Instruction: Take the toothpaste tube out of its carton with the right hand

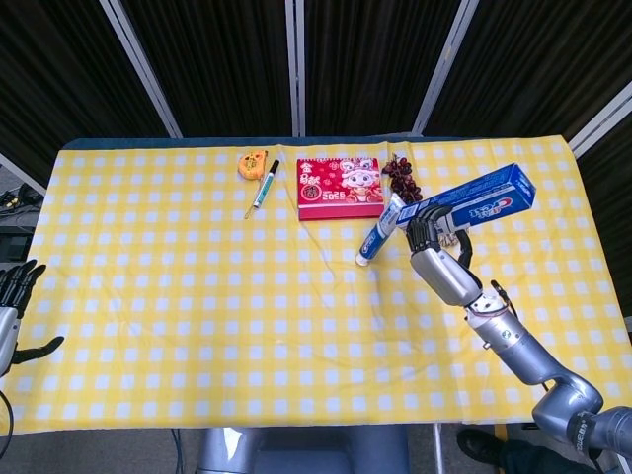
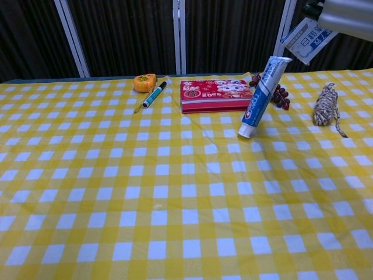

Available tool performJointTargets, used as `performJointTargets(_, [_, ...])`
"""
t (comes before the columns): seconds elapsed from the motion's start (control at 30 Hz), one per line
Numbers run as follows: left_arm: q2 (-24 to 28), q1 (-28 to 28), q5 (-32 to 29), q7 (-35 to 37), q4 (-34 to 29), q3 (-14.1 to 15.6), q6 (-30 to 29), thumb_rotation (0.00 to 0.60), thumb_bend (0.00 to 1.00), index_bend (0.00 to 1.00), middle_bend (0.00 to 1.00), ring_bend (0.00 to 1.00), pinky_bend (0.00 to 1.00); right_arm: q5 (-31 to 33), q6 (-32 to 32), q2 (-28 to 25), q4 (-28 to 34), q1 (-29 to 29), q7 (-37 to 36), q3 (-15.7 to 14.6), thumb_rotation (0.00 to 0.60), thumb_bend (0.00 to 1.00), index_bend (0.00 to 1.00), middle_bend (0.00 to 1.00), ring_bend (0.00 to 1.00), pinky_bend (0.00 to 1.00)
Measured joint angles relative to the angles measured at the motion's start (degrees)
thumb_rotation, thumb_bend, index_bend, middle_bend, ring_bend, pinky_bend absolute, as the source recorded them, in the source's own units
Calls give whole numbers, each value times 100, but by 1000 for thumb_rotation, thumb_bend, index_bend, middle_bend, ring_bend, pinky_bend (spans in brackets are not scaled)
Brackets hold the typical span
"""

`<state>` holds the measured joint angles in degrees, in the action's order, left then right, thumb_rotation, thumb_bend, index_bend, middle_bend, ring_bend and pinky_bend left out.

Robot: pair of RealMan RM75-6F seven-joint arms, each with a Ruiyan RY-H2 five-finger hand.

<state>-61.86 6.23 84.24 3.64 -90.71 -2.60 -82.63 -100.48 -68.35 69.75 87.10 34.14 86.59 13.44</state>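
My right hand (image 1: 431,233) grips the blue toothpaste carton (image 1: 486,200) in the air over the table's right half, its open end tilted down to the left. In the chest view the carton (image 2: 307,38) and right hand (image 2: 344,13) sit at the top right corner. The blue and white toothpaste tube (image 1: 378,233) hangs just below the carton's mouth, steeply tilted, cap end down close to the cloth. From the chest, the tube (image 2: 261,98) looks free of the carton; whether its cap touches the table I cannot tell. My left hand (image 1: 14,308) is at the far left edge, empty, fingers apart.
Along the back of the yellow checked tablecloth (image 1: 197,296) lie a red 2025 calendar box (image 1: 341,188), dark grapes (image 1: 404,184), an orange tape measure (image 1: 253,163) and a pen (image 1: 266,184). A rope bundle (image 2: 325,105) lies at the right.
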Motion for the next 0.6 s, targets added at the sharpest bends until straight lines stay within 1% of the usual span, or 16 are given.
performJointTargets(0.13, [-8, 3, 7, -29, -1, 5, 3, 600, 0, 0, 0, 0, 0, 295, -8, 130, 51, -65, -693, -17, 600, 372, 439, 446, 423, 419])
performJointTargets(0.23, [-24, 6, 1, -72, -3, 10, 16, 600, 0, 0, 0, 0, 0, 659, 64, 319, 126, -140, -1399, -90, 600, 370, 437, 444, 423, 414])
performJointTargets(0.3, [-31, 9, -11, -91, 0, 8, 26, 600, 0, 0, 0, 0, 0, 953, 135, 531, 198, -195, -1819, -191, 600, 368, 433, 443, 423, 409])
performJointTargets(0.47, [-50, 22, -45, -121, 15, 4, 63, 600, 0, 0, 0, 0, 0, 1213, 288, 982, 305, -260, -2227, -442, 600, 359, 386, 418, 418, 400])
performJointTargets(0.5, [-53, 25, -46, -124, 17, 3, 69, 600, 0, 0, 0, 0, 0, 1258, 324, 1078, 314, -265, -2322, -492, 600, 340, 352, 389, 402, 381])
performJointTargets(0.57, [-56, 31, -50, -130, 23, 4, 82, 600, 0, 0, 0, 0, 0, 1299, 375, 1212, 314, -266, -2444, -563, 600, 254, 247, 290, 336, 329])
performJointTargets(0.6, [-57, 33, -52, -131, 25, 5, 88, 600, 0, 0, 0, 0, 0, 1313, 402, 1292, 304, -261, -2501, -604, 600, 162, 171, 215, 278, 287])
